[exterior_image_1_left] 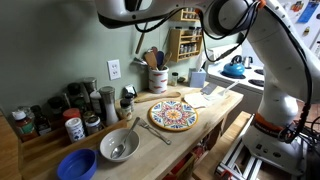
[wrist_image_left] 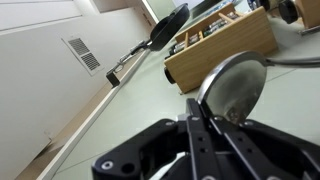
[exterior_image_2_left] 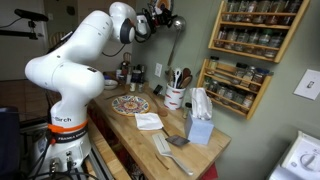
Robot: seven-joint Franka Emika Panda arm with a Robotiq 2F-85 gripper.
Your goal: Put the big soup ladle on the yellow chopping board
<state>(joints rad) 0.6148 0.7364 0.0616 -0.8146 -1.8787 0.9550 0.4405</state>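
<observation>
My gripper (wrist_image_left: 200, 108) is shut on the rim of the big soup ladle's round metal bowl (wrist_image_left: 238, 88); its handle runs off to the right. In an exterior view the gripper (exterior_image_2_left: 163, 18) is high above the counter near the wall, and the ladle's handle (exterior_image_2_left: 173, 45) hangs down from it. The round yellow chopping board (exterior_image_1_left: 173, 114) with its mosaic pattern lies flat on the wooden counter, well below the gripper. It also shows in an exterior view (exterior_image_2_left: 130, 104). In the view with the blue bowl, the gripper is cut off at the top edge.
A white utensil crock (exterior_image_1_left: 157, 79) and a spice rack (exterior_image_1_left: 185, 42) stand behind the board. A white bowl with a spoon (exterior_image_1_left: 118, 146), a blue bowl (exterior_image_1_left: 76, 165) and jars (exterior_image_1_left: 72, 125) are near one counter end. A tissue box (exterior_image_2_left: 199, 127) and napkin (exterior_image_2_left: 149, 121) are near the other.
</observation>
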